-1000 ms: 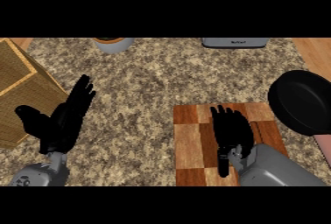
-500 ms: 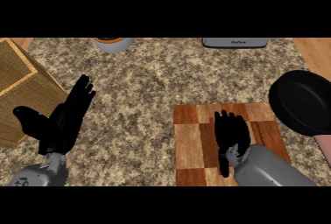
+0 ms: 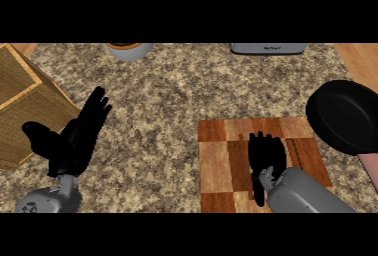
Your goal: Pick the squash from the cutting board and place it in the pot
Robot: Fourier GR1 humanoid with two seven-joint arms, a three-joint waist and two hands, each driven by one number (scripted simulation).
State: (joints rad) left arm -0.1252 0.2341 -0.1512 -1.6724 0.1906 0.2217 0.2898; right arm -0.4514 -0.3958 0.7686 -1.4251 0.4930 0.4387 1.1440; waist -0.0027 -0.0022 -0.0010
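Right robot hand (image 3: 266, 152) over cutting board (image 3: 216, 165) at 5 o'clock, fingers straight, nothing visibly held. Squash unseen, perhaps hidden beneath it. Pot (image 3: 347, 117) at 3 o'clock, no squash inside. Left robot hand (image 3: 74, 145) rests open at 8 o'clock. Judged: grasp, lift, placing all remain

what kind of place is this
Most likely a kitchen counter. A speckled stone worktop carries a wooden cutting board, a black pot sits at the right, and a grey appliance stands at the far edge.
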